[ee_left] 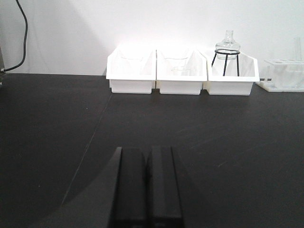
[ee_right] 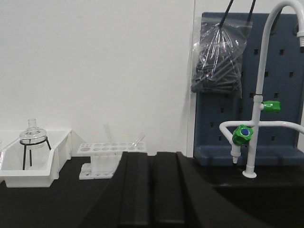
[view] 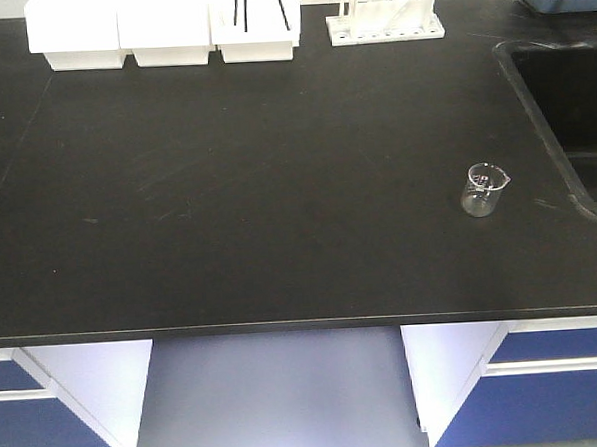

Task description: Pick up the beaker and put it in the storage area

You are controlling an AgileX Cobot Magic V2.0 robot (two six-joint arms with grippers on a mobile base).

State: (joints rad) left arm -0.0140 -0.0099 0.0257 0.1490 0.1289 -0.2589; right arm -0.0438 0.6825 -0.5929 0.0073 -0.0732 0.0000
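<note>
The left pincer (ee_left: 147,151) is pressed together, its two dark fingers (ee_left: 133,183) lying flush with no gap, and it holds nothing. It hangs over bare black worktop (ee_left: 57,142), aimed at a row of white bins (ee_left: 183,73), one of which carries a glass flask on a wire stand (ee_left: 227,51). The right pincer (ee_right: 152,156) is likewise pressed together and empty. It faces a white tube rack (ee_right: 107,159) and, further right, the white tap (ee_right: 259,95) above the sink.

Neither arm shows in the front view. There the beaker (view: 485,189) stands upright on the worktop, alone, well apart from the bins and just short of the sink (view: 573,109) at the right edge. Neither wrist view catches it.

The task appears to be at its very start: the reach for the beaker is not yet made. The right arm looks the likelier one, since the beaker sits on its side. That arm would need to spread its pincer, drop toward the glass and straddle its wall without tipping it toward the sink. The storage area is not in any view.
</note>
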